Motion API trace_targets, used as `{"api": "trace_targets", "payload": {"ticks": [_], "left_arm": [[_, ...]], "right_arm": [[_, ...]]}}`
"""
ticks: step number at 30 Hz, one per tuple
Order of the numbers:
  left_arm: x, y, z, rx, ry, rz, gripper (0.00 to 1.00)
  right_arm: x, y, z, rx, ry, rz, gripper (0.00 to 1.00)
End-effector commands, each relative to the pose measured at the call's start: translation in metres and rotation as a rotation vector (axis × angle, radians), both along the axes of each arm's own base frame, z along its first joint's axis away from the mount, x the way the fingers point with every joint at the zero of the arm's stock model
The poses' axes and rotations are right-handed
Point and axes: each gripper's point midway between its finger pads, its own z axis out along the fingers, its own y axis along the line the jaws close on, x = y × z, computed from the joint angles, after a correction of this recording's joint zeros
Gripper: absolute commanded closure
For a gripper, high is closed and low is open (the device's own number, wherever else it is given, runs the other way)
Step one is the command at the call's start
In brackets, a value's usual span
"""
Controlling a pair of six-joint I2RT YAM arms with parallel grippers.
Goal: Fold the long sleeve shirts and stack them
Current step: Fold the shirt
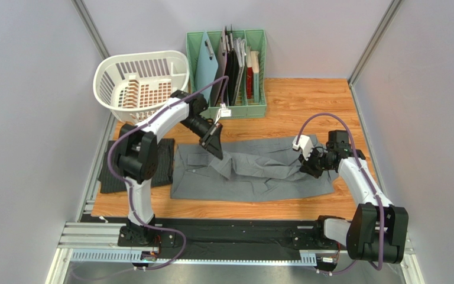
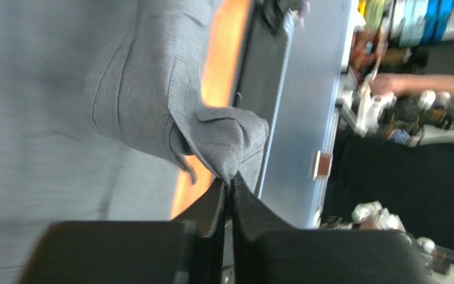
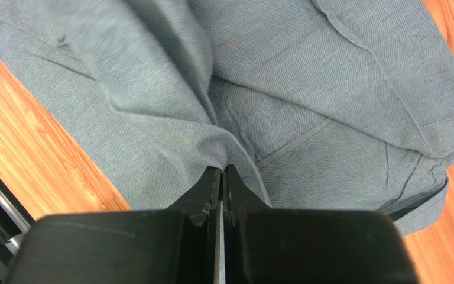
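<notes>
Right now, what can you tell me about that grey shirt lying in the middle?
The grey shirt is plain medium grey woven cloth with stitched seams. It lies spread and rumpled across the wooden table, beside a folded dark shirt. The left gripper pinches a lifted fold; the right gripper pinches its other end.

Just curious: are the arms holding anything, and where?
The grey shirt: left gripper pinches a cuff-like edge, right gripper a fold near its right end.

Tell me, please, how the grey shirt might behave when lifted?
Probably floppy: the grey shirt droops in limp folds from the left claw. Likely light, since that small pinch raises it. Pushed, it would probably bunch, as creases by the right claw suggest.
</notes>
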Motion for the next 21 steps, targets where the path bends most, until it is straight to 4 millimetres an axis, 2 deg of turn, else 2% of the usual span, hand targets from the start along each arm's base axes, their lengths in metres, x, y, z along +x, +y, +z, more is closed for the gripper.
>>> {"api": "trace_targets", "payload": {"ticks": [1,2,3,4,6,7,8,9,10,11,12,13,14,15,17,21], "left_arm": [[0.075,-0.006,-0.001,0.027,-0.020,0.183,0.80],[0.091,-0.003,0.000,0.056,-0.083,0.212,0.73],[0.111,0.013,-0.010,0.142,-0.162,0.266,0.60],[0.126,0.020,-0.003,0.150,-0.253,0.301,0.56],[0.140,0.045,-0.010,0.252,-0.384,0.330,0.52],[0.143,0.052,0.006,0.250,-0.492,0.334,0.51],[0.132,0.058,-0.005,0.280,-0.502,0.316,0.47],[0.128,0.063,-0.007,0.310,-0.572,0.281,0.32],[0.124,0.065,0.006,0.312,-0.659,0.273,0.31],[0.109,0.069,-0.010,0.349,-0.661,0.236,0.30],[0.100,0.065,-0.012,0.367,-0.727,0.176,0.30],[0.098,0.062,-0.002,0.348,-0.804,0.174,0.29],[0.082,0.056,-0.015,0.355,-0.809,0.122,0.26],[0.085,0.056,-0.012,0.368,-0.877,0.124,0.23],[0.079,0.052,-0.026,0.410,-0.908,0.083,0.23],[0.101,0.045,-0.039,0.440,-0.996,0.077,0.23]], "right_arm": [[0.009,0.002,0.005,0.016,-0.013,0.013,1.00],[0.010,0.002,0.003,0.023,0.005,0.005,1.00],[0.012,0.002,0.003,0.031,0.015,-0.012,1.00],[0.013,0.003,0.003,0.036,0.025,-0.022,1.00],[0.016,0.003,0.002,0.049,0.055,-0.036,1.00],[0.017,0.004,0.001,0.054,0.065,-0.042,1.00],[0.019,0.004,0.002,0.060,0.070,-0.048,1.00],[0.020,0.005,0.000,0.070,0.095,-0.065,1.00],[0.021,0.005,0.000,0.076,0.101,-0.070,1.00],[0.021,0.006,-0.001,0.078,0.109,-0.075,1.00],[0.023,0.006,-0.001,0.082,0.118,-0.080,1.00],[0.024,0.006,-0.001,0.083,0.121,-0.086,1.00],[0.025,0.006,-0.002,0.084,0.124,-0.088,1.00],[0.024,0.006,-0.002,0.084,0.127,-0.089,1.00],[0.024,0.005,-0.002,0.083,0.127,-0.089,1.00],[0.023,0.005,-0.001,0.077,0.120,-0.091,1.00]]}}
